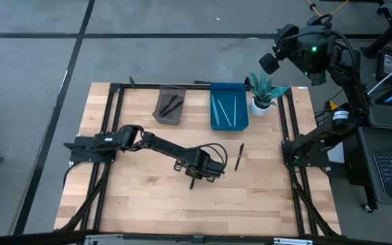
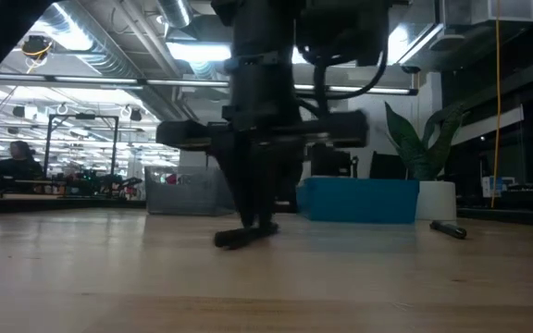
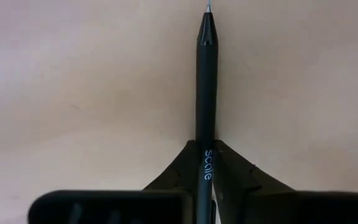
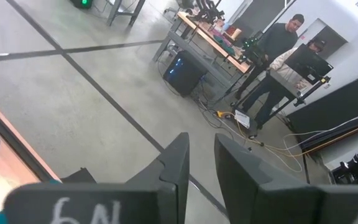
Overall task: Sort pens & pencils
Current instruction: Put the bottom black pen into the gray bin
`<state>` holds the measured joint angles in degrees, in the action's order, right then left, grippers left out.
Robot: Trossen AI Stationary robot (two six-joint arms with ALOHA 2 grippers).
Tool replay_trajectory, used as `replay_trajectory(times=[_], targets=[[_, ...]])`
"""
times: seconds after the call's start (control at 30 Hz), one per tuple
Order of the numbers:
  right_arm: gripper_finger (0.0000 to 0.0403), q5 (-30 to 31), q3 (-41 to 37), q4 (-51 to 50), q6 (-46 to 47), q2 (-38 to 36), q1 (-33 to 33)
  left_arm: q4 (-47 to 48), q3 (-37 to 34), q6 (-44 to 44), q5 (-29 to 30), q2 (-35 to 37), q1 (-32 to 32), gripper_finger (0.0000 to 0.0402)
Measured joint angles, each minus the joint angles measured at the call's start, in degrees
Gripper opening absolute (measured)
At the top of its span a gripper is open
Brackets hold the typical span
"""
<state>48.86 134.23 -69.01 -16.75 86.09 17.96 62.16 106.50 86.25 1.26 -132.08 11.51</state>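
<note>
Around the blue tray [image 1: 229,109] the back edge is crowded: a grey tray [image 1: 169,106] sits near its left, a potted plant [image 1: 263,94] just beside its right. In front of it, bare wood lies open, broken by a loose pen [image 1: 239,156] and the left gripper [image 1: 197,178] farther forward.

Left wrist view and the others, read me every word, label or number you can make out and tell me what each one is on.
"scale" in pale letters on the black pen pinched between the left gripper fingers.
White handwritten marks, perhaps "6N", on the right gripper body; not surely readable.
A faint label on the grey bin in the low view is too blurred to read.
Nothing else legible.
</note>
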Motion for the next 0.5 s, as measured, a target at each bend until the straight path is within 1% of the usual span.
replay_trajectory(times=[0.13, 0.5], targets=[[0.0078, 0.0, 0.0, 1.4, -0.1, 0.0, 0.0, 3.0, -0.1, 0.0, 1.6, 1.2, -0.7, 0.0021], [0.0078, 0.0, 0.0, 2.0, -0.4, 0.0, 0.0, 4.3, 0.1, -0.9, 1.2, 2.7, -1.3, 0.0021]])
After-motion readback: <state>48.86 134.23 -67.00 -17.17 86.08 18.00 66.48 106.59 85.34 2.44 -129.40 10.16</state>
